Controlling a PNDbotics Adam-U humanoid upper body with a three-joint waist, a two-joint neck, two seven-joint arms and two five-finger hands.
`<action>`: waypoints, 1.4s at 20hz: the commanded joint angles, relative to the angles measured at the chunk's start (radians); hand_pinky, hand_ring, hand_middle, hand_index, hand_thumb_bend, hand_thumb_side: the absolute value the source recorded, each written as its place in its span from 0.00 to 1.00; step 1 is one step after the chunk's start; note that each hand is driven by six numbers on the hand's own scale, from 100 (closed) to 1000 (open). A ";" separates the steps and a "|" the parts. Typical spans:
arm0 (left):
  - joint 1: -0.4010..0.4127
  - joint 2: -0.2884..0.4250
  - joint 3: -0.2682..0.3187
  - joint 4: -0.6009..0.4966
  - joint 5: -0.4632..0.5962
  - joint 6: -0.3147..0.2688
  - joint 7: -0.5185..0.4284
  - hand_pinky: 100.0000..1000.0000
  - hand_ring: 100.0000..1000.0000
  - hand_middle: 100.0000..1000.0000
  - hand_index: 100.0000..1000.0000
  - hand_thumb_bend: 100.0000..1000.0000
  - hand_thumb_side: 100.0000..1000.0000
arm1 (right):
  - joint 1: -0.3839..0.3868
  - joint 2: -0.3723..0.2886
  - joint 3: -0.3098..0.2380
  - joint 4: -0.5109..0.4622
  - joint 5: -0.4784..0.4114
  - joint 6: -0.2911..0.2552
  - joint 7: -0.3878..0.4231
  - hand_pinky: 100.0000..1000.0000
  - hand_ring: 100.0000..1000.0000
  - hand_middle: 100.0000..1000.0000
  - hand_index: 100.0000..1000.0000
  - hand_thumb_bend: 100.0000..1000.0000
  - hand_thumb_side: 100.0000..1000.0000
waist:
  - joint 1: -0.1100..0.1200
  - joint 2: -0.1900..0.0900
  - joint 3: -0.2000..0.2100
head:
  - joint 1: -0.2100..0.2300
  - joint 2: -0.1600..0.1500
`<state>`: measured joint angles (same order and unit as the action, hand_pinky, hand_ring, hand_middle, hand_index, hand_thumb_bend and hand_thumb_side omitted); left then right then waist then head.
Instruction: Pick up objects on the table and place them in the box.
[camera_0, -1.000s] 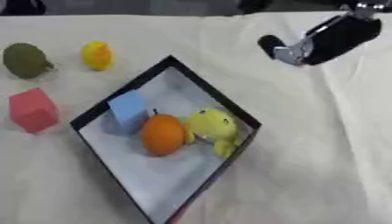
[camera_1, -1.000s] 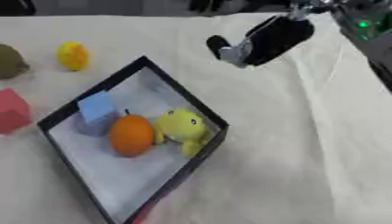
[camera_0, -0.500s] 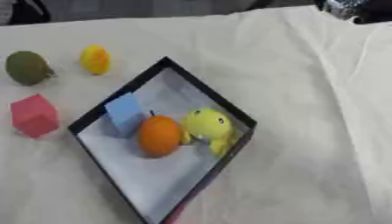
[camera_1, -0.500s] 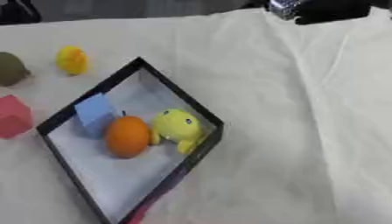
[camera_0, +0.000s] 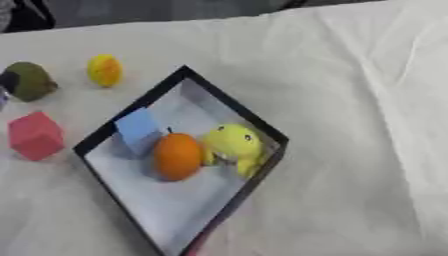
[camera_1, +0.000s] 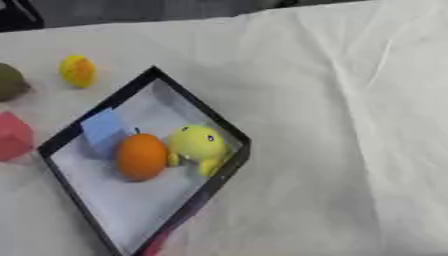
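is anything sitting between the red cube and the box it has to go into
Nothing visible does. The red cube sits on the cloth just left of the box, with only bare cloth up to the box's black wall. Inside, the blue cube lies nearest that wall, beside the orange.

Both eyes look steeply down from the head onto the cloth-covered worktop (camera_0: 350, 100), set close. The black box (camera_0: 234, 116) sits turned like a diamond, left of centre in both views. The right eye shows everything shifted leftward: the red cube (camera_0: 35, 135), whole in the left eye, is cut by its left edge. Dark background runs along the top.
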<state>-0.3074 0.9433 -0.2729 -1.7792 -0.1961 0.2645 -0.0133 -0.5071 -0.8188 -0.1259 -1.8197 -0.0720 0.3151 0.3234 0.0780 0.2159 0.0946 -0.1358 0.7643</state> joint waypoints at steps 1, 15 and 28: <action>-0.013 0.126 -0.069 0.028 -0.027 -0.043 -0.053 0.84 0.83 0.81 0.87 0.31 0.64 | -0.004 -0.020 -0.015 0.010 -0.031 -0.011 -0.055 0.91 0.75 0.74 0.84 0.00 0.64 | 0.012 -0.028 0.004 | -0.003 -0.001; 0.024 0.359 -0.011 -0.038 0.022 -0.172 -0.301 0.87 0.87 0.85 0.90 0.45 0.56 | 0.012 -0.011 0.073 -0.004 -0.094 -0.029 -0.303 0.91 0.74 0.72 0.83 0.00 0.63 | -0.020 -0.023 0.007 | 0.053 -0.013; -0.197 0.284 0.024 0.087 -0.012 -0.186 -0.523 0.88 0.88 0.83 0.88 0.54 0.25 | 0.039 0.001 0.095 -0.029 -0.149 -0.041 -0.513 0.91 0.74 0.72 0.83 0.00 0.63 | -0.023 -0.027 0.010 | 0.072 -0.015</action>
<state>-0.4885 1.2084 -0.2623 -1.7087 -0.1975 0.0809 -0.5174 -0.4578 -0.8009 -0.0231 -1.8289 -0.2108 0.2759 -0.1727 0.0706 0.2159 0.1045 -0.0677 0.7550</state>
